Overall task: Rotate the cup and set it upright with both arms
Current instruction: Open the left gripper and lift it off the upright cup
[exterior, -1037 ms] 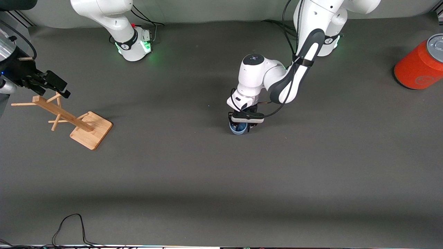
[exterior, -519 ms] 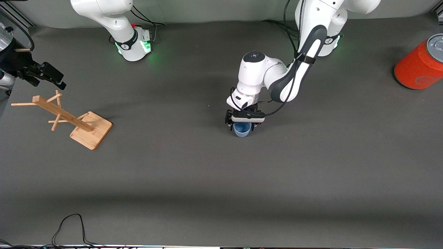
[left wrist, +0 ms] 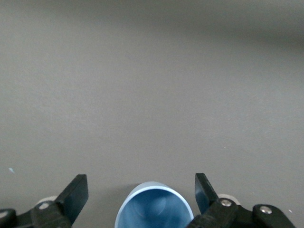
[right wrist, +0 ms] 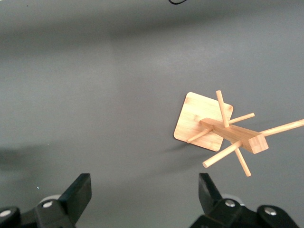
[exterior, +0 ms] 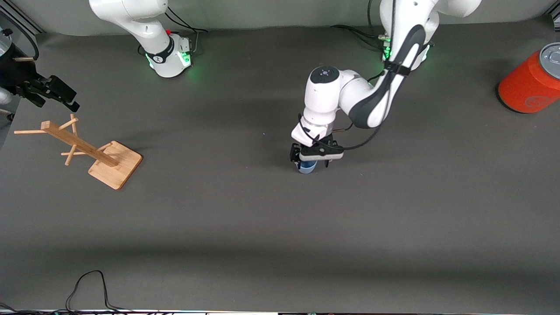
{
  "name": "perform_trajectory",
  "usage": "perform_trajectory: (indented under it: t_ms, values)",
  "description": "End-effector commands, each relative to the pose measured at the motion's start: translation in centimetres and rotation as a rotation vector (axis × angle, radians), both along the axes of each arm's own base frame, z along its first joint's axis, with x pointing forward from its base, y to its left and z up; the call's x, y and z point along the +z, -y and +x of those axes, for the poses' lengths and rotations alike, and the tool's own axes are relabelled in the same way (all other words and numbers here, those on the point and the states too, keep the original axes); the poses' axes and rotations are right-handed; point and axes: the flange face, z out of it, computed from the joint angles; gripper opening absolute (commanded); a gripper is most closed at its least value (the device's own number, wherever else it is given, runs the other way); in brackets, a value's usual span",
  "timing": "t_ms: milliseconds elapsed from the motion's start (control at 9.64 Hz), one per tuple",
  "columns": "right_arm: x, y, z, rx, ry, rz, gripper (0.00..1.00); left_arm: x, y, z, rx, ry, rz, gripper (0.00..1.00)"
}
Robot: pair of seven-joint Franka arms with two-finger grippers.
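The cup (exterior: 307,166) was seen upright at mid-table, mouth upward, between the released left gripper's (exterior: 309,160) spread fingers (left wrist: 75,195); the right gripper (exterior: 54,93), also unclenched, waited above the wooden rack (exterior: 83,146).

Bench (exterior: 280,227): plain dark grey, matte, no pattern. Cup (exterior: 307,166): light blue, a deeper blue inside. Both arms: white shells with dark grey joint bands, bases glowing green. Left claw (exterior: 316,157) and right claw (exterior: 51,93): black. Peg stand (exterior: 83,148): pale natural wood. Can (exterior: 531,83): orange-red with a grey lid. Cable (exterior: 87,288): black.
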Motion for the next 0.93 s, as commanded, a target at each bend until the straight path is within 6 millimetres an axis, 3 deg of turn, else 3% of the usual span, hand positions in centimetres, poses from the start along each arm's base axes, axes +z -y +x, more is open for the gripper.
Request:
perform_trajectory:
  t_ms: [0, 207, 311, 519, 830]
  values:
    - [2.0, -0.4, -0.6, -0.008, 0.002, 0.013, 1.00, 7.4, -1.9, 4.3, -0.075, -0.113, 0.020, 1.00]
    - [2.5, -0.3, -0.6, -0.018, -0.006, 0.077, 1.00, 12.2, -7.6, 6.8, -0.134, -0.181, 0.090, 1.00]
    - [2.9, -0.8, -0.9, -0.008, -0.041, 0.076, 1.00, 14.9, -11.8, 7.5, -0.191, -0.206, 0.103, 1.00]
    - [2.9, -1.1, -1.0, 0.000, -0.095, 0.074, 1.00, 19.0, -22.1, 8.8, -0.283, -0.270, 0.154, 1.00]
    - [2.7, -1.3, -0.6, 0.005, -0.098, 0.068, 1.00, 22.9, -33.5, 6.9, -0.263, -0.306, 0.139, 1.00]
